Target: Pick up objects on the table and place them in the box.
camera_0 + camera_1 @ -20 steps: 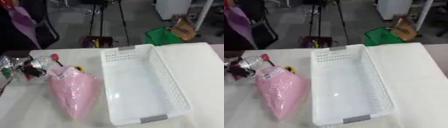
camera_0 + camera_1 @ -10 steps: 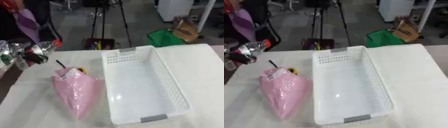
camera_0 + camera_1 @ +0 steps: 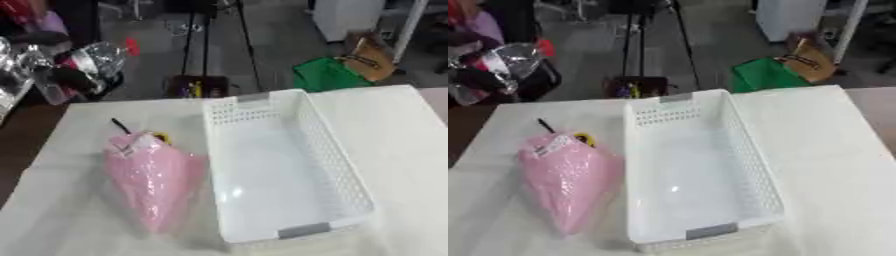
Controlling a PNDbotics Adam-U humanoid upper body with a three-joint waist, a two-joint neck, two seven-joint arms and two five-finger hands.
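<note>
A white perforated box (image 3: 341, 165) stands empty on the white table (image 3: 402, 130), long side running away from me. To its left lies a pink cone-shaped wrapped bundle (image 3: 153, 182), with a label, a yellow bit and a dark stem at its far end. At the upper left, off the table's far corner, my left hand (image 3: 72, 80) shows as a dark blurred shape. It is raised in the air and curled on a clear plastic bottle with a red cap. My right hand does not show.
Beyond the table's far edge are tripod legs (image 3: 197, 40), a dark box of small items (image 3: 197, 87) on the floor, a green bag (image 3: 328, 75) and a brown cardboard piece (image 3: 372, 52). Bare tabletop lies right of the box.
My left hand has lifted the bottle from the table's far left corner up and further back. The pink bundle and the box have stayed in place.
</note>
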